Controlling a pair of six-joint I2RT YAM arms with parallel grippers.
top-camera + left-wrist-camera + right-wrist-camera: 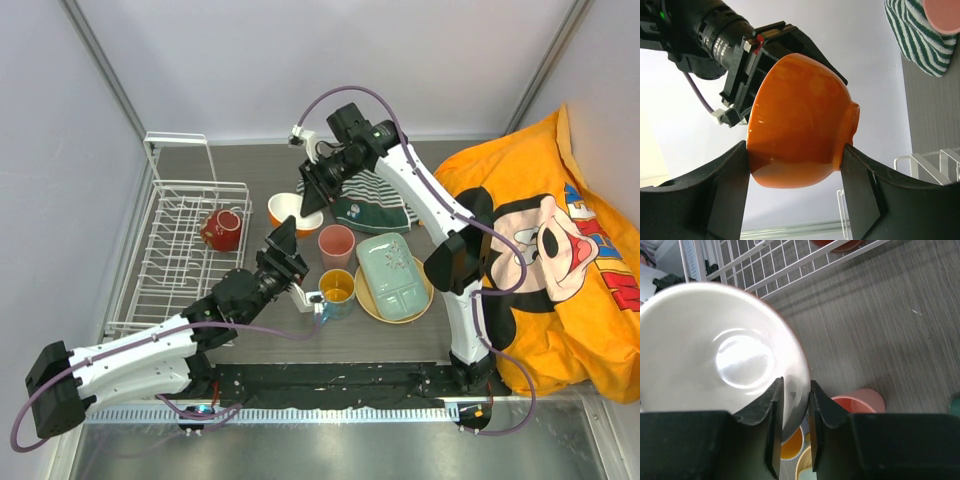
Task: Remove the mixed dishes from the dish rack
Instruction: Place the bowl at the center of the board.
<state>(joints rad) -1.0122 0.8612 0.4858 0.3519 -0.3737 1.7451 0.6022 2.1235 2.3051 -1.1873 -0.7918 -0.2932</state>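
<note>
Pinching the rim: the right gripper (pixel 794 387) has its two black fingers drawn nearly together on the lip of a round bowl (pixel 715 355), glossy orange outside and cream-white inside. One finger is inside the lip and one outside.
Left gripper (pixel 794 149): spread wide across the same bowl's orange body, with a finger pad (pixel 735 175) against each flank (both look to be touching).
Round bowl: tipped on edge above the grey wood-grain tabletop (pixel 300 335), caught between the two grippers with its mouth turned toward the right gripper.
Dish rack (pixel 170 260): a white wire-grid rectangle just beside the left gripper on its outer side. The taller upright frame stands at the end farthest from the arm bases.
Dark red bowl (pixel 221 229): lies in the rack, near the left gripper's tips but apart from them.
Pink cup (pixel 336 243): upright on the tabletop, just beside the left gripper on its inner side and below the right gripper.
Orange-yellow mug with blue handle (pixel 336 290): close against the left arm's wrist, behind its fingertips.
Pale green rectangular divided tray (pixel 395 275): lies on a tan round plate (pixel 425 292), past the cup and mug from the left gripper.
Striped green-white cloth (pixel 375 200): lies on the tabletop under the right arm, just behind its gripper.
</note>
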